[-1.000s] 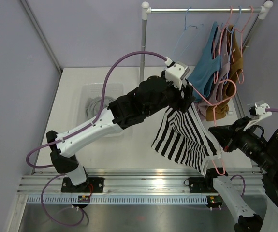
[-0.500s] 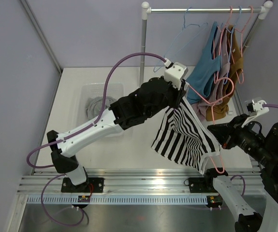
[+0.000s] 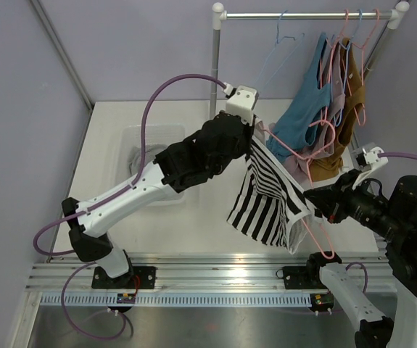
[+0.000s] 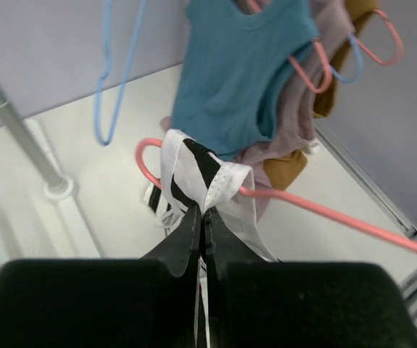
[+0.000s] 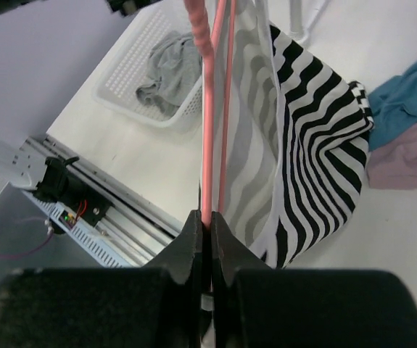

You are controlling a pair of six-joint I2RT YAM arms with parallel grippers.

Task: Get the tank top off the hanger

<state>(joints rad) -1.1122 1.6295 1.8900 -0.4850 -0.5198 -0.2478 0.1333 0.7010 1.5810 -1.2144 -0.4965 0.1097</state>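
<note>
The black-and-white striped tank top hangs over the table, draped on a pink hanger that slants from upper left to lower right. My left gripper is shut on the top's white-edged shoulder strap at the upper end of the hanger; in the left wrist view the jaws pinch the folded strap. My right gripper is shut on the hanger's lower pink wire, with the striped cloth hanging just beside its fingertips.
Behind, a metal rail on a white post carries teal, pink and mustard tops and a bare blue hanger. A white basket with grey cloth sits at the left.
My left gripper has shut on the strap and drawn it left and slightly up. The hanger's upper end and my right gripper have followed to the left.
</note>
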